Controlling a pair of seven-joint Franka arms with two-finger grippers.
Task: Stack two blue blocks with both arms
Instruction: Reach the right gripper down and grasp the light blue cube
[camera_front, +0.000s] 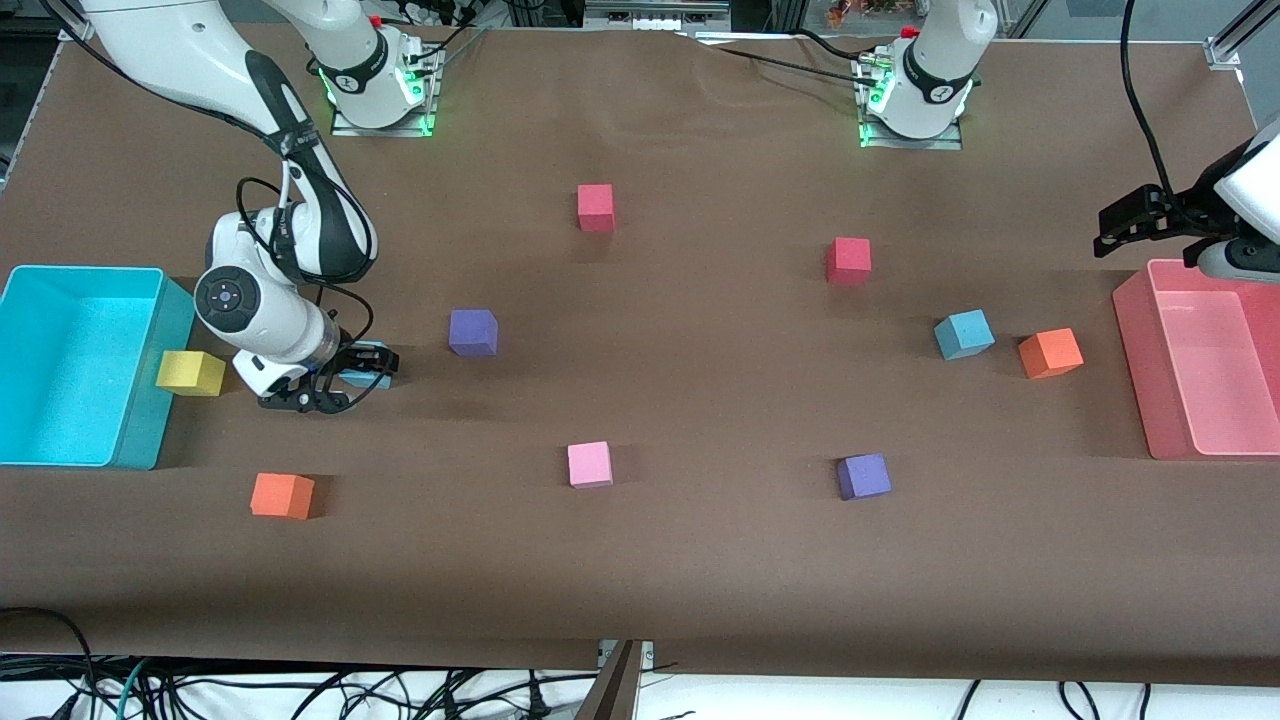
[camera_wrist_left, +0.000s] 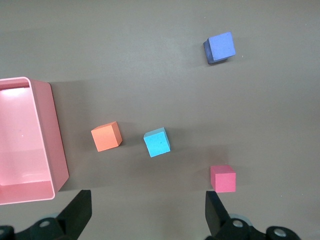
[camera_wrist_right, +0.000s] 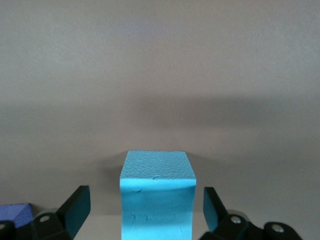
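A: Blocks aren't stacked yet, then?

B: No. The two blue ones sit well apart on the bench. One blue block lies between the fingers of the right gripper, low at the bench by the cyan bin. The fingers stand apart on either side of it, not yet closed on it.

A: And the second?

B: The other blue block rests toward the left arm's end. The left gripper hangs up over the pink bin, fingers spread, empty; that block lies below it, beside an orange block.

A: So what's left?

B: I'd say nearly everything: closing, lifting, carrying, placing one on the other.

A: Any writing or labels?

B: None I can read on blocks, bins or arms.
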